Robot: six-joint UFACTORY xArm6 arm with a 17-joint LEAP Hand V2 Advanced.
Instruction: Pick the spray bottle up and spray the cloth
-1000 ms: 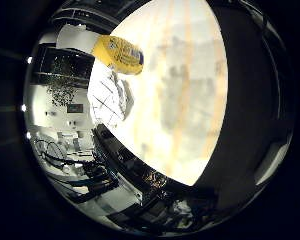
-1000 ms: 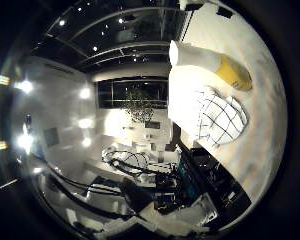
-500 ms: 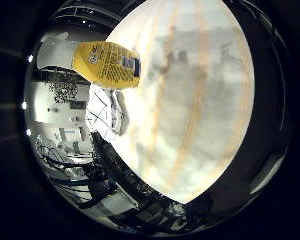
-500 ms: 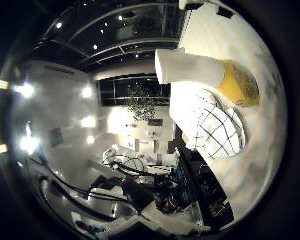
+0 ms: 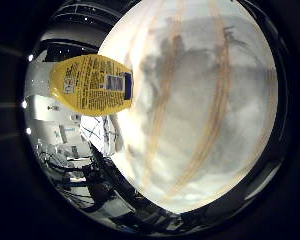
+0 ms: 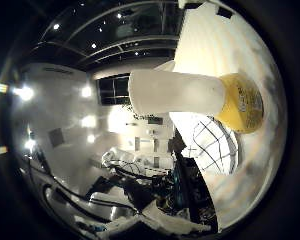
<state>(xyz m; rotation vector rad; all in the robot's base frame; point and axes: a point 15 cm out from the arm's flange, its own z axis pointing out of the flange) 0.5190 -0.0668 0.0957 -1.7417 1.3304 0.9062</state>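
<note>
The spray bottle has a yellow labelled body [image 5: 90, 83] and a white upper part [image 6: 175, 92]. It stands on the pale wooden table [image 5: 195, 110], with its yellow base [image 6: 240, 100] on the tabletop. It fills a good part of each palm view, so it is close to the palm of my right hand. The cloth [image 6: 212, 140] is white with a dark grid pattern and lies crumpled on the table right beside the bottle. In the little finger side view it [image 5: 98, 132] lies just past the bottle's body.
A dark shadow [image 5: 180, 60] falls on the tabletop near the bottle. Beyond the table edge is a lit room with ceiling lights [image 6: 20, 90] and dark equipment [image 6: 140, 190] on the floor.
The bottle has grown much larger in both views over the last second: the palm has come closer to it.
</note>
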